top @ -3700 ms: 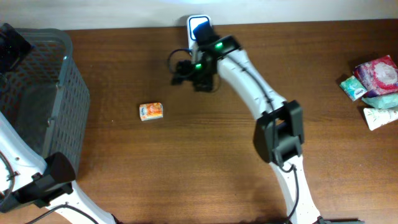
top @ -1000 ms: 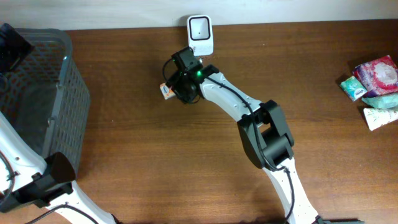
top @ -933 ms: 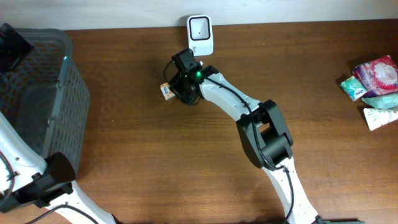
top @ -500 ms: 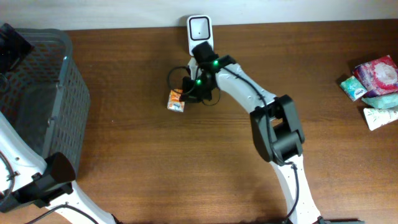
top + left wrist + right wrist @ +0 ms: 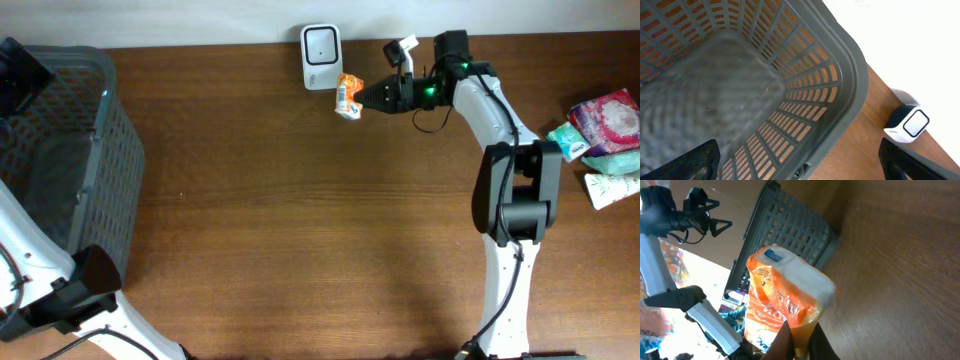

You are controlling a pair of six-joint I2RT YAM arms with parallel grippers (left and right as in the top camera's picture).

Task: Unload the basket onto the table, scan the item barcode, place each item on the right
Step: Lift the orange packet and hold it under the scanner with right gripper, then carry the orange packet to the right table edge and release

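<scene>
The item, an orange and white snack packet [image 5: 348,96], hangs off the table just right of the white scanner [image 5: 320,43] at the back edge. My right gripper [image 5: 366,97] is shut on the packet's edge and reaches in from the right. In the right wrist view the packet [image 5: 785,292] fills the middle, its crimped end pinched between the dark fingers [image 5: 782,342] of the right gripper [image 5: 797,335]. No barcode shows on the packet. My left gripper [image 5: 800,172] stands open above the grey basket [image 5: 850,65], nothing between its fingers [image 5: 690,162].
The grey mesh basket [image 5: 70,150] stands at the table's left end. Several wrapped packets [image 5: 600,135] lie at the far right edge. The scanner [image 5: 907,122] also shows in the left wrist view, beyond the basket rim.
The right gripper closed on the packet left of the scanner, lifted it off the table and swung it to the scanner's right side. The left arm has not moved.
</scene>
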